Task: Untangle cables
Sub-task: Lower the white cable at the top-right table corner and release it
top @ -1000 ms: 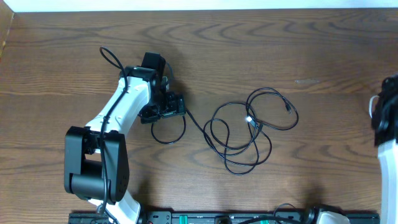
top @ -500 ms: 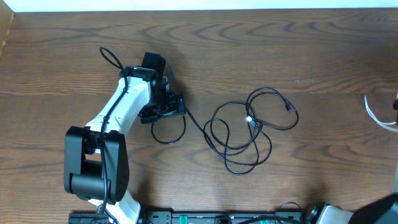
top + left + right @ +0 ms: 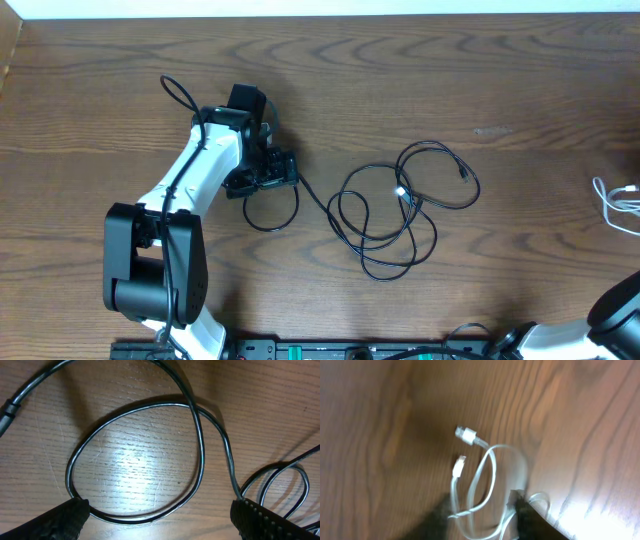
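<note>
Wooden counter (image 3: pixel 480 60) now carries the white cable (image 3: pixel 606 200) loose by its right edge, well apart from the black cables (image 3: pixel 410 200) tangled mid-counter, so that one looks freed. Right fingers (image 3: pixel 535 520), blurred, have come down towards the counter, parted and empty. Left fingers (image 3: pixel 55 522) spread wide, straddling a black loop (image 3: pixel 202 455).

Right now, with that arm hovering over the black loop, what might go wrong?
The left pincer stands open over a black cable loop that crosses itself and runs to the tangle; pulling here might tighten it. The white cable lies at the overhead view's edge and could slip from sight.
</note>
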`<action>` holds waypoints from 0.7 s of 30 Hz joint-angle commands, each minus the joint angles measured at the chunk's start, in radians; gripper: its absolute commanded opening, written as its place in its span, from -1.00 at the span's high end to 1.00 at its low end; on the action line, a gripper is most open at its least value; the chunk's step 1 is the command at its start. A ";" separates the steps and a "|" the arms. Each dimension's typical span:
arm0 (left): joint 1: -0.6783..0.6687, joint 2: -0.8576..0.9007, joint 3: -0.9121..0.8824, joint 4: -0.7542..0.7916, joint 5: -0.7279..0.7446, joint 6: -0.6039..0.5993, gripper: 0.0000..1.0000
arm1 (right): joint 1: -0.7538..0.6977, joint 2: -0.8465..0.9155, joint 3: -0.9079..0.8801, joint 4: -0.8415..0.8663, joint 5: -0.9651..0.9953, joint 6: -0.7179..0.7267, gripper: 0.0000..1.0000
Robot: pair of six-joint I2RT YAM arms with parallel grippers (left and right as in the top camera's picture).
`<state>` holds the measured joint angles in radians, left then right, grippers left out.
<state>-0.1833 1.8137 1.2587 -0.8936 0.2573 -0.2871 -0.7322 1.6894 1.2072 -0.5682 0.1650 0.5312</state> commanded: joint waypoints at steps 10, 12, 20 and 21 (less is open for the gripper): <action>0.000 -0.003 0.002 -0.005 0.004 0.013 -0.91 | -0.010 0.129 0.006 -0.061 -0.239 0.013 -0.98; 0.000 -0.003 0.002 -0.005 0.004 0.013 -0.91 | -0.009 0.130 0.006 -0.076 -0.293 0.009 -0.97; 0.000 -0.003 0.002 -0.005 0.004 0.013 -0.91 | 0.040 0.130 0.006 -0.075 -0.345 -0.017 -0.79; 0.000 -0.003 0.002 -0.005 0.004 0.013 -0.91 | 0.049 0.130 0.006 -0.076 -0.329 -0.016 -0.84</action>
<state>-0.1837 1.8137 1.2587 -0.8936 0.2577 -0.2871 -0.7128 1.8149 1.2072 -0.6434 -0.1528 0.5339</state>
